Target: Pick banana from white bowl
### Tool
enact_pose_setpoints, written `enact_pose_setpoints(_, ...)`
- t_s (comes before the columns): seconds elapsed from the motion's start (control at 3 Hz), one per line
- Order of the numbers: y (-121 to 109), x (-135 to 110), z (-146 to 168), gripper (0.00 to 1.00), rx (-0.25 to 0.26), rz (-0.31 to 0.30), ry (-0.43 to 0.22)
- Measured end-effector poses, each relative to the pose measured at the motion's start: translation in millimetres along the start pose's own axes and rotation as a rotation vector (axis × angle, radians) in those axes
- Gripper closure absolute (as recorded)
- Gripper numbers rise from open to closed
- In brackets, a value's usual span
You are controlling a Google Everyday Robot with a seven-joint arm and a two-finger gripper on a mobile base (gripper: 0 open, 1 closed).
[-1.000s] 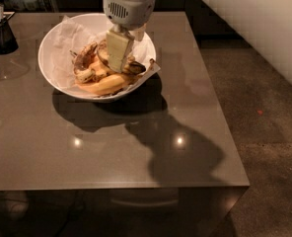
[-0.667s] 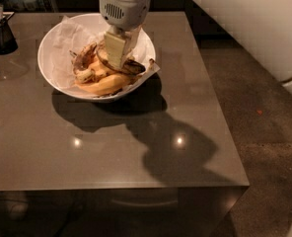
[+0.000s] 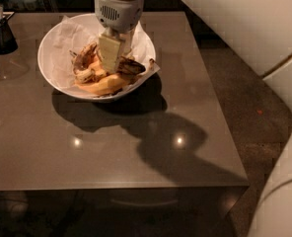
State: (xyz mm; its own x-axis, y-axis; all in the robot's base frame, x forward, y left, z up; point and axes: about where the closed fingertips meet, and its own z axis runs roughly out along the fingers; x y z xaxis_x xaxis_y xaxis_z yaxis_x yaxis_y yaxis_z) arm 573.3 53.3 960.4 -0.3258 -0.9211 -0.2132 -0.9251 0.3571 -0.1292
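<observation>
tool (image 3: pixel 110 69) is held low inside white bowl (image 3: pixel 48 58) on desk (image 3: pixel 87 154), part open | banana (image 3: pixel 131 66) is seen just beside tool, among yellower bananas (image 3: pixel 104 85) | risk: a yellower one or paper (image 3: pixel 71 33) may be caught w/ it if aim is off

Dim warm light, gripper (image 3: pixel 111 63) in white bowl (image 3: pixel 43 65) casting dark shadow, table (image 3: pixel 47 167) glare spots.

One white bowl (image 3: pixel 52 58) sits on one tabletop (image 3: pixel 111 152). It holds one dark banana (image 3: pixel 131 66) and at least two yellower bananas (image 3: pixel 104 85). One hand (image 3: pixel 111 69) reaches into the bowl at upper centre, and one dark container (image 3: pixel 0 36) stands upper left.
</observation>
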Motion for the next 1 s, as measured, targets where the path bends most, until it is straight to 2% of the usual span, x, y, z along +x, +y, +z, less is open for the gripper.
enact_pose_setpoints(0.33,1.6,-5.4,6.4,0.42,-0.036,-0.018,0.0)
enact_pose_setpoints(1.0,0.9,-9.3,10.4,0.85,-0.053,-0.023,-0.002)
